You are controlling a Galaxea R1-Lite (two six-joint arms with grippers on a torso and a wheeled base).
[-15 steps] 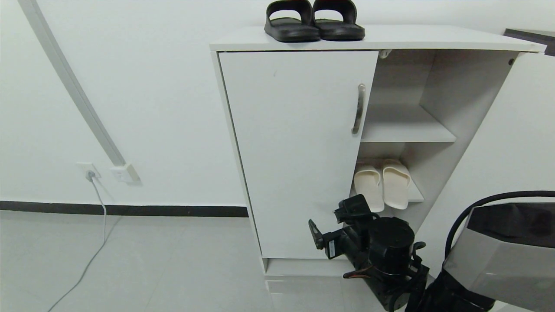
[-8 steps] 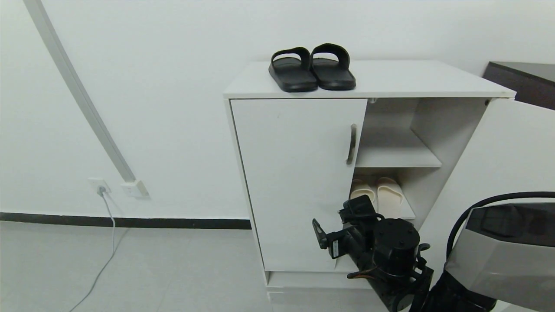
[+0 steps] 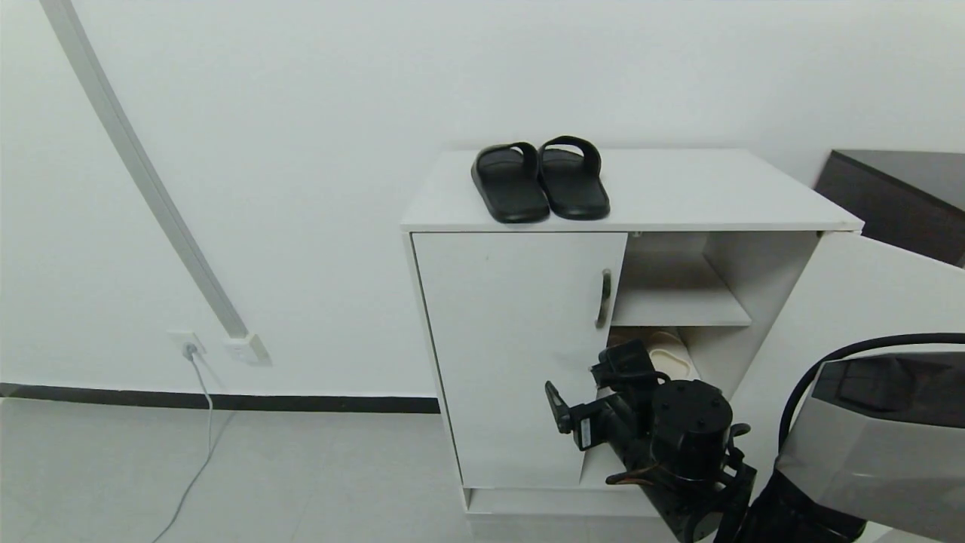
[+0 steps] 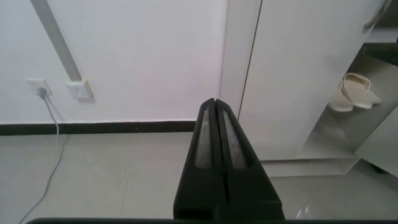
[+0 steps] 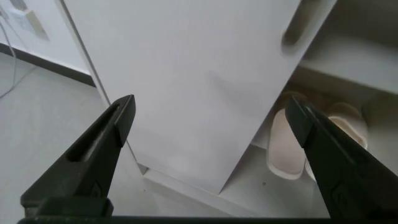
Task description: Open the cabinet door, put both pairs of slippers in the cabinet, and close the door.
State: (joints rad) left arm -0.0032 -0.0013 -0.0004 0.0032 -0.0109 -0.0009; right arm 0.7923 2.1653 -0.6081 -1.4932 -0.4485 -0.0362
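While black slippers sit atop cabinet w/ cream pair inside on lower shelf, right tool hangs wide open, empty, low by closed door; lifting carelessly could clip cabinet's top edge, knocking slippers off.

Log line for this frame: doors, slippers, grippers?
right door open | white slippers inside cabinet | black slippers on its top | left gripper shut | right gripper open
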